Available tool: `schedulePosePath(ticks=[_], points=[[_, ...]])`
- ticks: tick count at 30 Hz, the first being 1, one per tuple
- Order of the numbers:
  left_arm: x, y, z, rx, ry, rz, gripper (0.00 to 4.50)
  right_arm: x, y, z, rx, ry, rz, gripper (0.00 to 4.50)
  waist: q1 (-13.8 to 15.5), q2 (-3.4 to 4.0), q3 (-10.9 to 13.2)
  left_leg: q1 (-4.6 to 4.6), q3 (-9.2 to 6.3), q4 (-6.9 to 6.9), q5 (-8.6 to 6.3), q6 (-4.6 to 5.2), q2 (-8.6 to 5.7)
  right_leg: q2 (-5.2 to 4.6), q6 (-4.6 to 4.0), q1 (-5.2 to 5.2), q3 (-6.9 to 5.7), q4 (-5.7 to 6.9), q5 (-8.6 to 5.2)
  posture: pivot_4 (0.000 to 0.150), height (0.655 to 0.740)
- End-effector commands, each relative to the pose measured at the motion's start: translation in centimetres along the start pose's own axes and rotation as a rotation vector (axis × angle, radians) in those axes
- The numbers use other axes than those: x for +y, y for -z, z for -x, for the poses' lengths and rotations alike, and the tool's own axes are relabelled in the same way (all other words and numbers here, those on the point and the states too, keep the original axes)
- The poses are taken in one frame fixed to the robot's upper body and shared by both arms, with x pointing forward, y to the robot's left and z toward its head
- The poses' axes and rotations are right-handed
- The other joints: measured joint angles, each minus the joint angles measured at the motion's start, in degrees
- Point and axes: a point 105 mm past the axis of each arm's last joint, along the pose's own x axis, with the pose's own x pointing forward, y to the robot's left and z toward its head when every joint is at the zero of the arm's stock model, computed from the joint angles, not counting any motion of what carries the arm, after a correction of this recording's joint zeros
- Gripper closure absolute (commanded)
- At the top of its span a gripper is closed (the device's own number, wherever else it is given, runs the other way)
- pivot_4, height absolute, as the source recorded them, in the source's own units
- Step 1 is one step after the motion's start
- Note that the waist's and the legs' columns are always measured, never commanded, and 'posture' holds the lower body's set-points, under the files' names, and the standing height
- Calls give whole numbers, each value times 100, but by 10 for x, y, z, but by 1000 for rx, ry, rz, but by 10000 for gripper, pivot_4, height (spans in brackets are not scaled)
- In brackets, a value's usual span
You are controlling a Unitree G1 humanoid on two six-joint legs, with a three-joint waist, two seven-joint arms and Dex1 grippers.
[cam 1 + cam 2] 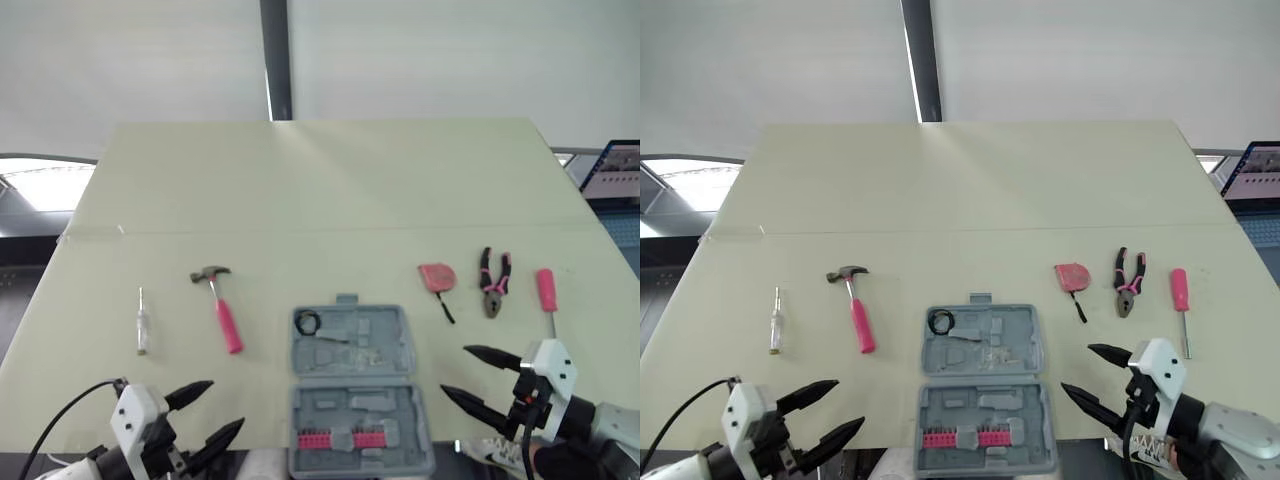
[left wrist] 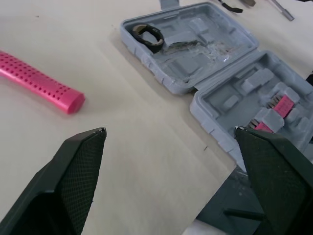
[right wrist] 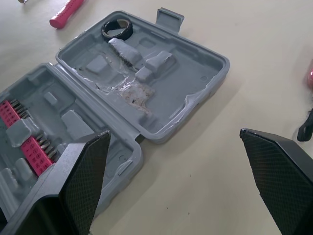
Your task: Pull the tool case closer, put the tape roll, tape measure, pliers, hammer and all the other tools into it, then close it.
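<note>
Pale green tabletop (image 1: 330, 190) carries the grey plastic tool case (image 1: 352, 340), lying open with the black tape roll (image 1: 307, 322) in its far half. Left gripper (image 1: 226, 402) and right gripper (image 1: 454, 369) flank the case, both spread wide and empty.

A pale yellow-green tabletop (image 1: 330, 190) carries a loose row of tools, with a faint seam running across it beyond them. Far to the left lies a small screwdriver with a clear handle (image 1: 142, 322). To its right is a hammer (image 1: 222, 308), its head away from the robot and its pink handle slanting nearer. In the middle a grey tool case (image 1: 355, 390) lies open flat, its nearer half reaching the tabletop's near edge. To the right of the case lie a pink tape measure (image 1: 435, 277) with a black strap trailing nearer, then pliers (image 1: 494, 283) with pink-and-black handles pointing away, then a pink-handled screwdriver (image 1: 546, 295).
</note>
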Motion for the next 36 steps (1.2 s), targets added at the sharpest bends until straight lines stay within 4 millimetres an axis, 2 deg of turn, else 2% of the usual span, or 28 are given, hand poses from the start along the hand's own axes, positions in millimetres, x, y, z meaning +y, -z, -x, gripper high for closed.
schedulePosePath(ticks=[1,12,16,20,23,26,30,36], points=[[-1,3,13,-7,-41,-42,188,-2,0,7,-9,11,21,0,5,0,0,0,0,0,-1,1,0,0,0,0,0,0,0,1500,7373],[4,4,11,-48,-37,-90,188,-8,5,9,-2,16,33,0,9,4,-2,0,4,1,-6,5,5,3,-2,-1,0,-2,-1,1500,7373],[-11,-15,0,-140,116,-113,188,-14,5,10,-11,45,29,0,22,4,-2,0,4,3,-6,5,5,3,-2,-1,0,0,-1,1500,7373],[-22,-40,-23,-239,270,-206,188,-21,6,12,-22,95,15,0,44,11,-6,-1,4,8,-6,5,5,3,-2,-1,0,3,-1,1500,7373],[-24,-51,-34,-281,292,-229,188,-26,6,12,-19,132,10,0,22,18,-11,1,4,9,-6,4,5,4,-1,0,0,6,-1,1500,7373],[-24,-54,-39,-287,292,-241,188,-35,3,11,-20,200,9,0,-4,25,-16,2,4,9,-7,3,7,6,-1,0,-2,7,-1,1500,7373],[-20,-56,-43,-288,285,-240,188,-56,-4,-1,5,308,-57,0,-76,31,-19,2,5,10,-7,2,12,9,-1,0,-2,7,-1,1500,7373],[-21,-56,-47,-281,287,-247,188,-80,-18,-30,71,420,-122,0,-87,43,-23,0,5,10,-8,-1,14,12,-2,-5,-2,8,-1,1500,7373]])
